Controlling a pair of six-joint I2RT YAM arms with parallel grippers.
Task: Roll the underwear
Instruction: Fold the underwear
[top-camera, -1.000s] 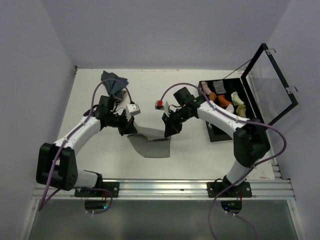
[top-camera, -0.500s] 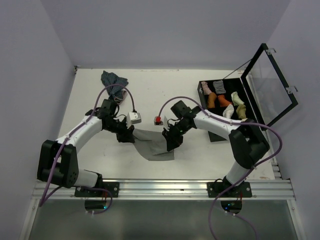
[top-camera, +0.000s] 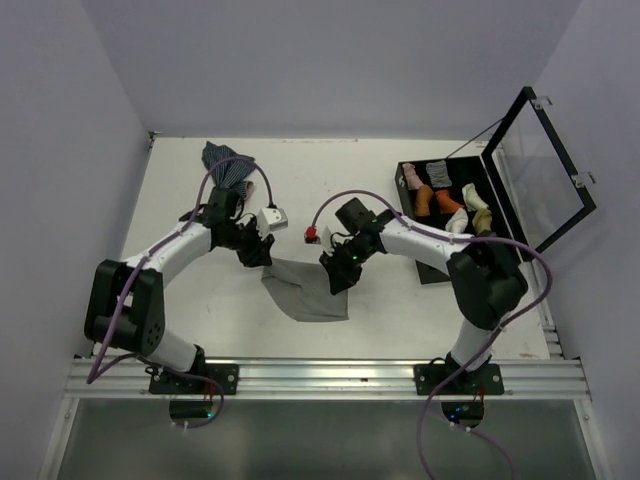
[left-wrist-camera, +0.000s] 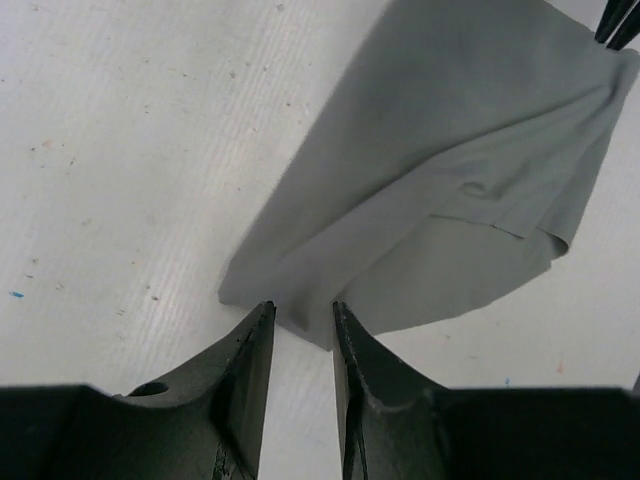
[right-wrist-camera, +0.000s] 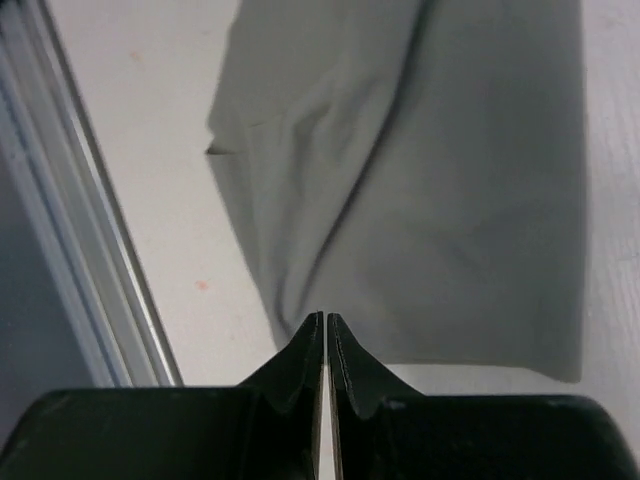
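Note:
The grey underwear (top-camera: 305, 290) lies spread flat on the white table, a fold running through it (left-wrist-camera: 470, 190) (right-wrist-camera: 430, 180). My left gripper (top-camera: 262, 256) sits at its back left corner. In the left wrist view the left gripper (left-wrist-camera: 303, 310) stands open, and the cloth's edge reaches just up to the gap between the tips. My right gripper (top-camera: 336, 278) rests over the cloth's right edge. In the right wrist view the right gripper (right-wrist-camera: 325, 317) is closed to a hairline slit, with the tips lying over the cloth's near edge and nothing visibly pinched.
A striped blue cloth heap (top-camera: 228, 165) lies at the back left. At the right stands a black case (top-camera: 432, 268) holding several rolled items, its clear lid (top-camera: 540, 165) raised. A metal rail (top-camera: 320, 375) (right-wrist-camera: 60, 200) runs along the near table edge.
The underwear, held up between both grippers a second ago, now lies flat on the table. The left jaws have opened and let it go. Both grippers have come down, the left drawing back.

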